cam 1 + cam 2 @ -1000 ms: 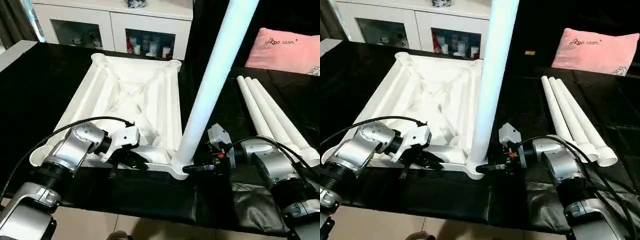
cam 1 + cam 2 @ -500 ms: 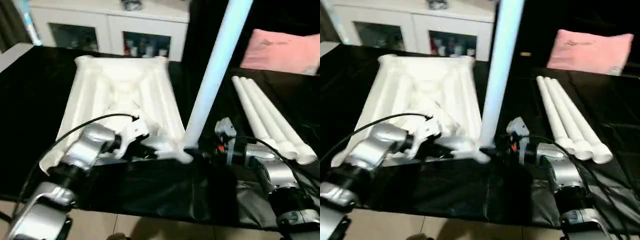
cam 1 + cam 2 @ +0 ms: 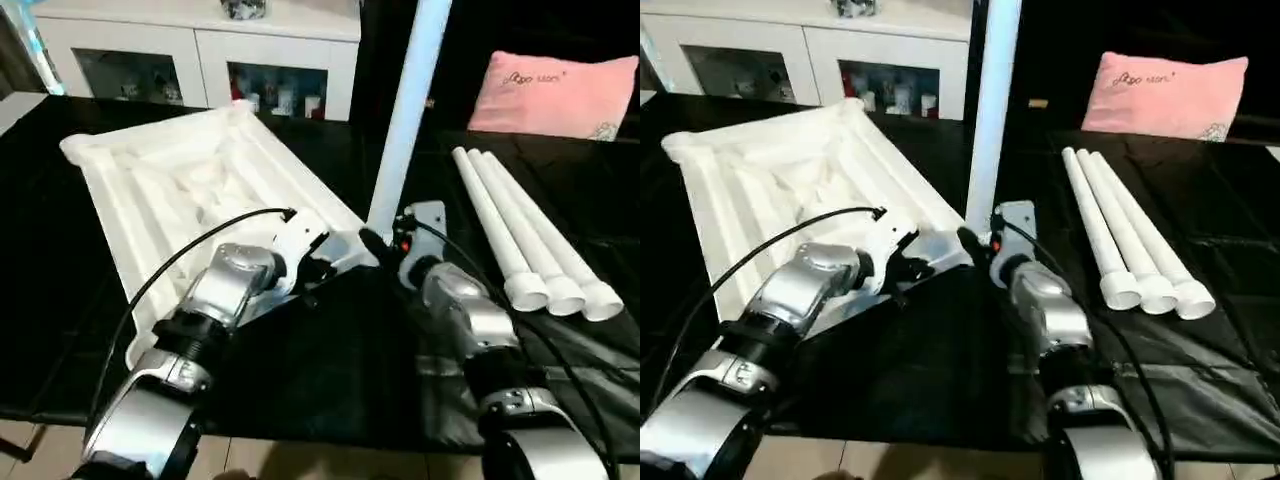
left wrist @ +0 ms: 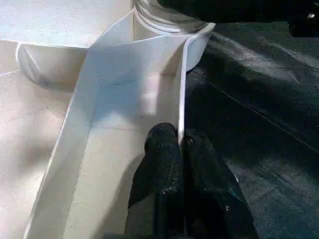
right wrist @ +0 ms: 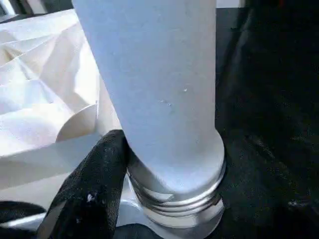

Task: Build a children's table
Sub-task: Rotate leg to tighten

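2 head views look down over the tabletop [image 3: 180, 180], wrist views close at its corner socket [image 5: 174, 209]

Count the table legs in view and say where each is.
4. One leg stands upright in the tabletop's corner socket; three loose legs lie side by side on the black cloth.

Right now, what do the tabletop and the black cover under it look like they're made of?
Tabletop: apparently moulded white plastic, smooth with a slight sheen, judging by its thin ribs and rounded corner sockets. Black cover: probably thin glossy plastic sheet or coated fabric; it creases and reflects light.
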Motion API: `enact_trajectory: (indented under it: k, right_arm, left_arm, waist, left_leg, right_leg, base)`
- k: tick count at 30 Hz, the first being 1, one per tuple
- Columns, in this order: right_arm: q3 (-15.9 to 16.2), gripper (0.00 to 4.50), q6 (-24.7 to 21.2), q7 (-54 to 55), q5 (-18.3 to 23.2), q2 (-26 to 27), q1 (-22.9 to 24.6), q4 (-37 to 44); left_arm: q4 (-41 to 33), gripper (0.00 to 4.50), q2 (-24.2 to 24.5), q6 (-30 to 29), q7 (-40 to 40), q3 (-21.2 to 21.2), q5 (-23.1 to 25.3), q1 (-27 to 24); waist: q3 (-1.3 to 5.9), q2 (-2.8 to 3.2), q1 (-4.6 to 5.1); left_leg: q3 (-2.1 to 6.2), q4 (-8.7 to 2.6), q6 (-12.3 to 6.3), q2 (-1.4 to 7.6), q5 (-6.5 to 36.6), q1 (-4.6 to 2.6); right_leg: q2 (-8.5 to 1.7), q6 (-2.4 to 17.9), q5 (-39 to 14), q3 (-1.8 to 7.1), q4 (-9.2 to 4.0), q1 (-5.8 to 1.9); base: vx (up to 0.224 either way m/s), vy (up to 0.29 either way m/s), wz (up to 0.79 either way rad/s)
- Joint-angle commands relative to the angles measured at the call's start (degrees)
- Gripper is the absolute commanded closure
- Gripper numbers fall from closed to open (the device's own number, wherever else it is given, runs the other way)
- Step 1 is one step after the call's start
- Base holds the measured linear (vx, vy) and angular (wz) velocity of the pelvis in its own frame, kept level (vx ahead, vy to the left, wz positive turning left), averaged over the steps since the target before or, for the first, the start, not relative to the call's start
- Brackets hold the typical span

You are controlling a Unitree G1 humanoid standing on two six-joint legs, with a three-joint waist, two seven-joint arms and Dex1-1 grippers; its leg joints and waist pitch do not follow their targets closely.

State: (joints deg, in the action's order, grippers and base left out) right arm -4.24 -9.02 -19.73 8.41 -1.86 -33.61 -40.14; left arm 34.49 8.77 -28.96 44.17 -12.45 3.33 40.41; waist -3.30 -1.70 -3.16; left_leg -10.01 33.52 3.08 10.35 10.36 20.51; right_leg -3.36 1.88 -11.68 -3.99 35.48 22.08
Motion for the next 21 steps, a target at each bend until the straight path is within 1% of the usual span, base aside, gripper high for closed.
enact_trajectory:
  k: [1, 2, 4, 5, 6, 7, 8, 9, 10, 11, 12, 14, 15, 16, 18, 20, 21]
  right_arm:
    - [4.10, 1.21, -0.92, -1.96, -1.46, 3.04, 0.76, -1.88]
    - [3.72, 1.14, -0.37, -1.79, -1.77, 2.53, 1.22, -1.61]
    - [3.45, 0.85, 0.06, -1.54, -1.92, 2.11, 1.51, -1.58]
    - [4.05, 0.78, 1.36, -3.01, -2.33, 0.80, 2.49, -0.71]
    - [4.21, 0.78, 1.66, -3.35, -2.44, 0.53, 2.70, -0.52]
    - [4.56, 0.58, 2.37, -4.63, -2.49, -0.31, 3.45, 0.33]
    - [4.81, 0.58, 3.14, -6.38, -2.22, -1.27, 4.38, 1.48]
    - [4.88, 0.42, 3.55, -7.33, -1.98, -1.77, 4.89, 2.12]
    - [4.88, 0.37, 3.55, -7.33, -1.98, -1.77, 4.89, 2.12]
    - [5.01, 0.37, 4.55, -13.08, -1.03, -4.67, 7.09, 5.05]
    - [5.02, 0.21, 4.62, -13.50, -0.97, -4.90, 7.24, 5.25]
    - [5.16, 0.12, 5.46, -18.69, -0.29, -7.81, 8.91, 7.39]
    - [4.88, 0.05, 6.01, -23.25, 0.86, -10.64, 9.88, 8.73]
    - [4.79, 0.01, 6.12, -24.24, 1.15, -11.23, 10.05, 8.98]
    - [4.58, 0.01, 6.23, -28.68, 2.66, -14.11, 10.64, 10.09]
    - [4.39, 0.01, 6.20, -33.42, 4.23, -16.56, 10.96, 11.07]
    - [4.11, 0.01, 5.39, -36.83, 5.50, -18.13, 11.12, 12.05]
  left_arm:
    - [-2.29, 4.50, -2.57, 1.98, -0.10, -0.46, -1.34, 1.86]
    - [-2.56, 4.50, -2.12, 1.87, 0.17, -0.57, -1.32, 1.66]
    - [-2.68, 4.50, -1.87, 1.70, 0.14, -0.44, -1.44, 1.53]
    - [-2.76, 4.50, -1.05, 2.07, 0.47, -0.56, -1.31, 1.25]
    - [-2.77, 4.50, -0.89, 2.11, 0.50, -0.57, -1.30, 1.20]
    - [-2.74, 4.50, -0.40, 2.33, 0.74, -0.58, -1.24, 1.04]
    - [-2.71, 4.50, 0.20, 2.55, 1.17, -0.64, -1.10, 0.84]
    - [-2.70, 4.50, 0.52, 2.63, 1.41, -0.66, -1.02, 0.73]
    - [-2.70, 4.50, 0.52, 2.63, 1.41, -0.66, -1.02, 0.73]
    - [-2.70, 4.50, 2.27, 4.05, 3.39, -1.21, -0.51, 0.19]
    - [-2.71, 4.50, 2.40, 4.14, 3.55, -1.25, -0.48, 0.16]
    - [-2.88, 4.50, 4.02, 6.05, 5.64, -1.89, -0.21, -0.34]
    - [-3.08, 4.50, 5.57, 6.88, 7.67, -2.57, 0.00, -0.66]
    - [-3.11, 4.50, 5.90, 7.12, 8.08, -2.72, 0.07, -0.72]
    - [-3.16, 4.50, 7.28, 7.58, 10.10, -3.25, -0.03, -0.87]
    - [-3.52, 4.50, 8.61, 8.64, 12.93, -3.99, -0.35, -1.12]
    - [-3.81, 4.50, 9.66, 9.39, 15.32, -4.62, -0.60, -1.36]
  waist:
    - [3.86, -0.02, -0.16]
    - [3.75, 0.05, -0.14]
    - [3.60, 0.13, -0.08]
    - [3.62, 0.15, -0.08]
    - [3.62, 0.19, -0.12]
    - [3.62, 0.15, -0.10]
    - [3.68, 0.23, -0.19]
    - [3.68, 0.11, -0.17]
    - [3.70, 0.08, -0.13]
    - [3.72, 0.07, -0.10]
    - [3.71, -0.09, -0.09]
    - [3.68, -0.01, -0.12]
    - [3.78, 0.10, -0.14]
    - [3.77, 0.05, -0.15]
    - [3.88, 0.13, -0.31]
    - [3.88, -0.04, -0.36]
    - [3.82, -0.01, -0.33]
  left_leg:
    - [0.84, -3.43, -2.86, 2.76, 6.25, -0.09]
    - [0.84, -3.50, -2.82, 2.83, 6.94, -0.19]
    - [0.90, -3.68, -2.15, 2.94, 8.94, -0.34]
    - [0.93, -3.71, -2.03, 2.96, 9.21, -0.35]
    - [0.92, -3.72, -1.89, 3.00, 9.44, -0.42]
    - [0.92, -3.73, -1.89, 3.00, 9.27, -0.36]
    - [0.92, -3.70, -2.08, 3.03, 8.97, -0.38]
    - [0.89, -3.64, -2.55, 2.93, 8.61, -0.19]
    - [0.89, -3.63, -2.77, 2.91, 8.39, -0.10]
    - [0.95, -3.61, -3.02, 2.89, 8.14, -0.04]
    - [0.87, -3.52, -3.66, 2.86, 8.39, -0.08]
    - [0.96, -3.51, -4.04, 2.91, 8.23, 0.08]
    - [0.93, -3.38, -4.46, 2.92, 8.08, 0.06]
    - [0.93, -3.36, -4.76, 2.99, 8.08, 0.04]
    - [0.88, -3.20, -5.43, 3.03, 6.49, 0.17]
    - [0.85, -3.15, -5.80, 3.05, 6.59, 0.15]
    - [0.85, -3.15, -6.12, 3.09, 6.84, 0.19]
  right_leg:
    - [-5.27, 12.29, -5.58, 3.27, -4.36, -2.87]
    - [-5.35, 12.31, -6.64, 3.26, -4.52, -2.79]
    - [-5.40, 11.87, -9.82, 3.25, -4.84, -2.73]
    - [-5.42, 11.71, -10.20, 3.25, -4.90, -2.74]
    - [-5.40, 11.55, -10.14, 3.28, -4.96, -2.69]
    - [-5.37, 11.53, -9.70, 3.31, -4.88, -2.75]
    - [-5.39, 11.62, -8.68, 3.32, -4.82, -2.81]
    - [-5.29, 11.69, -7.62, 3.34, -4.72, -2.94]
    - [-5.36, 11.80, -7.14, 3.35, -4.68, -3.00]
    - [-5.40, 11.90, -6.97, 3.28, -4.72, -3.09]
    - [-5.29, 11.57, -7.14, 3.32, -4.79, -3.12]
    - [-5.36, 11.55, -7.83, 3.24, -4.89, -3.20]
    - [-5.35, 11.73, -7.25, 3.25, -4.84, -3.13]
    - [-5.34, 11.89, -6.90, 3.25, -4.83, -3.14]
    - [-5.23, 12.91, -4.05, 3.20, -4.42, -3.10]
    - [-5.24, 13.23, -3.67, 3.17, -4.42, -3.10]
    - [-5.18, 13.69, -3.52, 3.12, -4.32, -3.10]
  base:
    - [0.000, 0.000, 0.00]
    - [0.000, 0.000, 0.00]
    - [0.000, 0.000, 0.00]
    - [0.000, 0.000, 0.00]
    - [0.000, 0.000, 0.00]
    - [0.000, 0.000, 0.00]
    - [0.000, 0.000, 0.00]
    - [0.000, 0.000, 0.00]
    - [0.000, 0.000, 0.00]
    - [0.000, 0.000, 0.00]
    - [0.000, 0.000, 0.00]
    - [0.000, 0.000, 0.00]
    - [0.000, 0.000, 0.00]
    - [0.000, 0.000, 0.00]
    - [0.000, 0.000, 0.00]
    - [0.000, 0.000, 0.00]
    - [0.000, 0.000, 0.00]
